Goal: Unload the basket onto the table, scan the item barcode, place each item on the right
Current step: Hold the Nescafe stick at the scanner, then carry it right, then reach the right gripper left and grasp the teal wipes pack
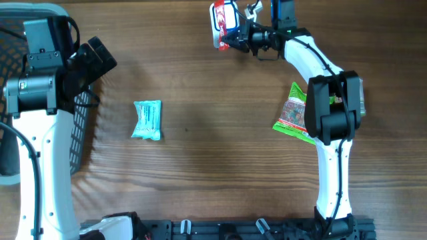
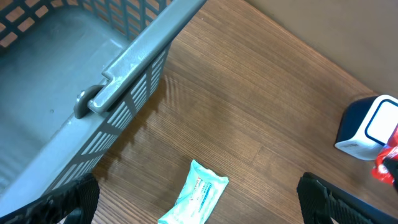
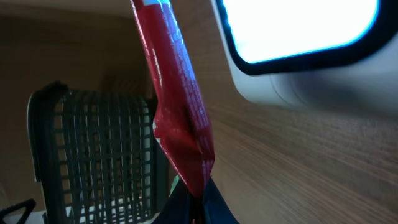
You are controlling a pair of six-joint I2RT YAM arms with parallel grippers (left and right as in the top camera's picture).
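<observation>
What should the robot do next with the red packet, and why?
Probably a small twist of the wrist, so the red packet shows its flat side to the glowing window of the scanner. The right fingers pinch the packet at its bottom edge. In the right wrist view it looks edge-on, close beside that window, so the barcode may not face it yet.

No legible text; print on teal packet [image 1: 147, 120] and red packet [image 1: 225, 20] too small

Overhead downward; close wrist views, both toward the basket [image 2: 124, 68]
</observation>
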